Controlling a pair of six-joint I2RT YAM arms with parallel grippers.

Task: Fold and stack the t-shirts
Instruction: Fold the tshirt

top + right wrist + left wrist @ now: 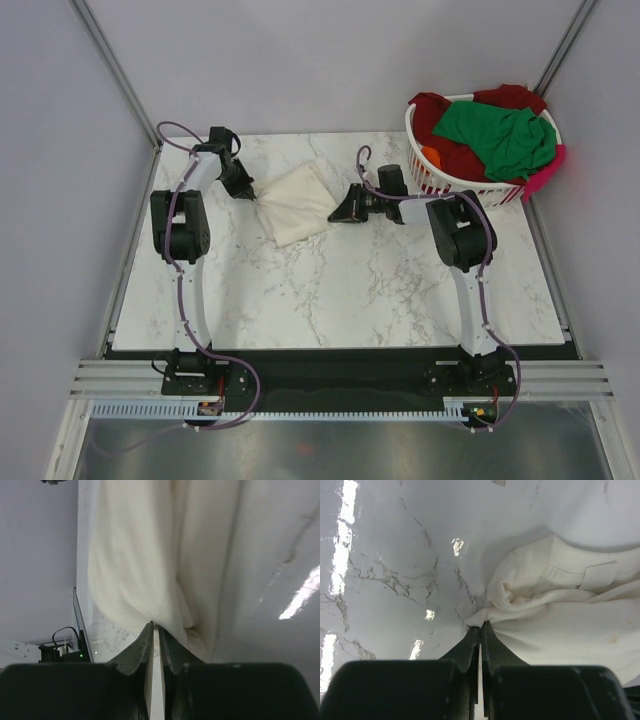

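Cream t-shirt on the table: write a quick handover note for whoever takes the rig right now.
Grippers: the left gripper is shut on the cream t-shirt at its left edge; the right gripper is shut on its right edge.
Things: the cream t-shirt lies as a partly folded bundle on the table. The green t-shirt, dark red t-shirt, orange t-shirt and pink t-shirt are heaped in the laundry basket, far right.
Done: nothing stacked yet.
Left: finish this fold, then fold and stack the rest.

Laundry basket (455, 183) at far-right corner
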